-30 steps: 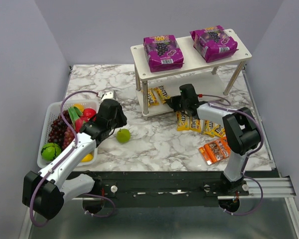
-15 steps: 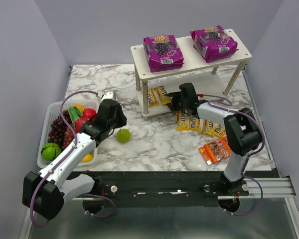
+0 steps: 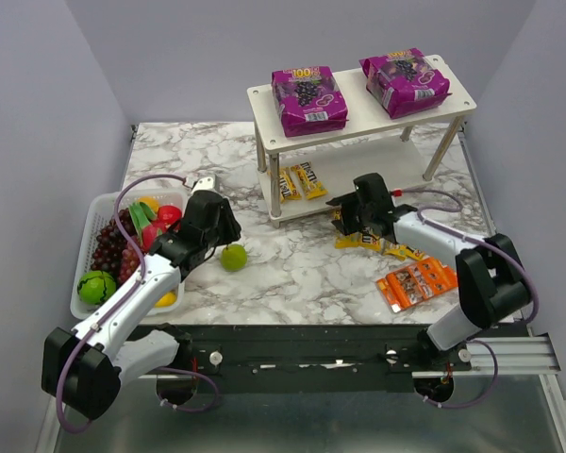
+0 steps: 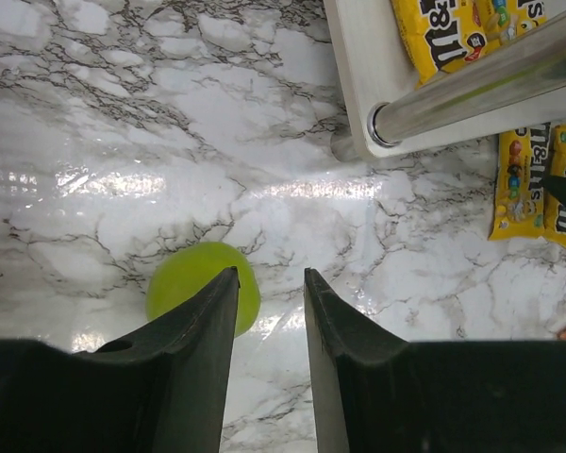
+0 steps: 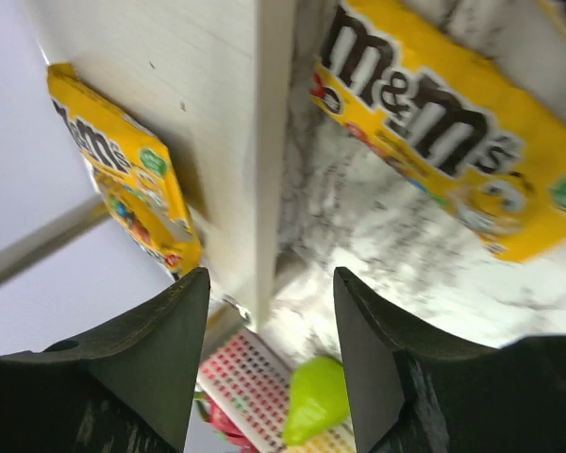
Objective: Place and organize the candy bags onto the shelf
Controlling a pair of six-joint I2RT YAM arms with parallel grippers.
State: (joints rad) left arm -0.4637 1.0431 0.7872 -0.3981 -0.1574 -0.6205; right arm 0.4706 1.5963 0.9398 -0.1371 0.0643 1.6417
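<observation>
Two purple pouches (image 3: 309, 99) lie atop the shelf (image 3: 357, 111).

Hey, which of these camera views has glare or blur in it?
Left wrist: a bright glare band lies across the marble table above the green fruit. Right wrist: soft, the yellow packet and shelf edge slightly blurred. Top external: sharp, evenly lit.

Top view is bright and even; I see only soft shadows under the shelf (image 3: 357, 92). Left wrist: a white glare band lies across the glossy table (image 4: 292, 189), and the green fruit (image 4: 203, 283) is sharp. Right wrist is smeared; lettering on the yellow packet (image 5: 424, 160) reads soft to me.
</observation>
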